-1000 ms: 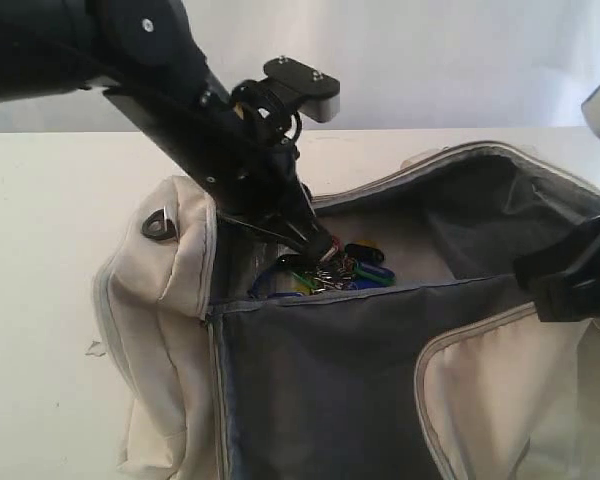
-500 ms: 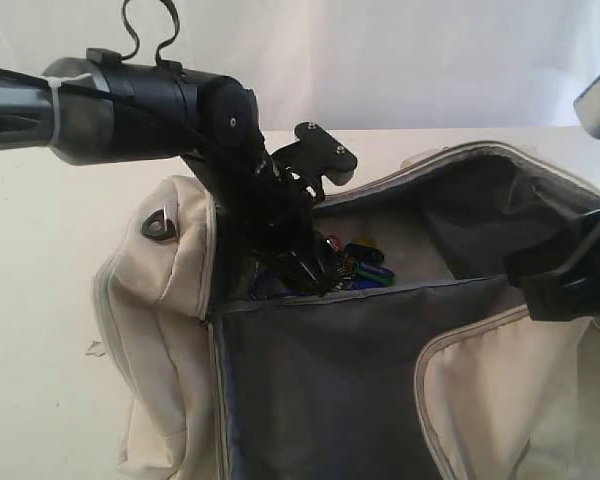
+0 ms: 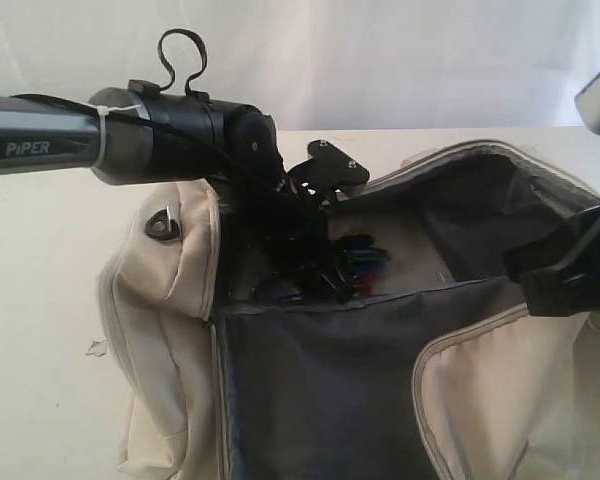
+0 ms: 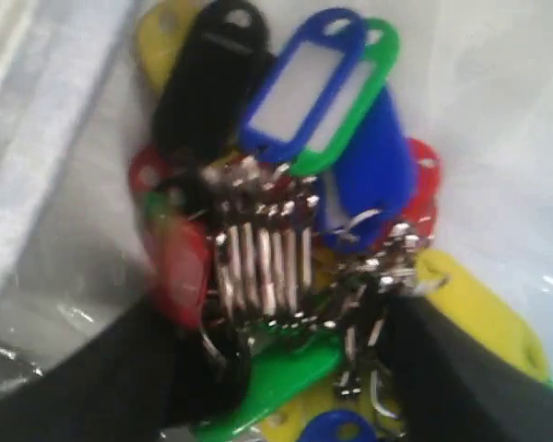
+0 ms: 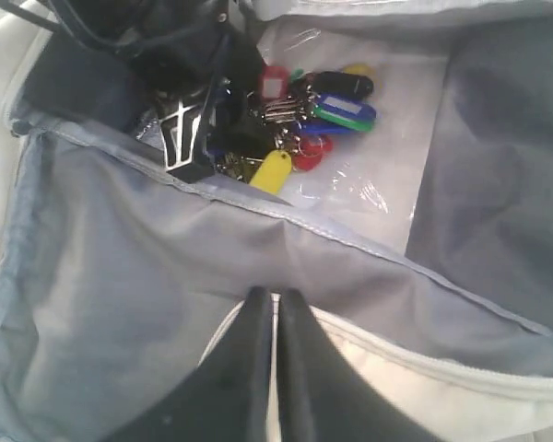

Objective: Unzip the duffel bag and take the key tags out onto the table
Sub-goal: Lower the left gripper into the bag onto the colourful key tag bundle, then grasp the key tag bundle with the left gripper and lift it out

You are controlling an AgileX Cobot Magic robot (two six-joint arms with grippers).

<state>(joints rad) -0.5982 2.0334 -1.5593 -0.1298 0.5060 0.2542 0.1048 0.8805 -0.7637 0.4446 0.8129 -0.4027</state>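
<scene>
The cream duffel bag (image 3: 160, 300) lies unzipped on the white table (image 3: 40, 250), its dark grey lining (image 5: 120, 276) showing. The key tags (image 3: 365, 258) lie in a bunch on the bag's floor. In the left wrist view the key tags (image 4: 286, 184) are red, green, yellow, blue and black with metal rings. My left gripper (image 3: 325, 280) is down inside the bag. It stands open (image 4: 276, 368), one finger on each side of the bunch's rings. My right gripper (image 5: 275, 308) is shut on the near flap's zipper edge, holding the bag open.
A black D-ring (image 3: 160, 225) sits on the bag's left end. The left arm (image 3: 180, 130) crosses over that end of the bag. Bare table shows to the left and behind the bag.
The left arm has swung lower and the gripper has pushed deeper into the bag, down over the key tags. The right gripper has kept its hold on the flap.
</scene>
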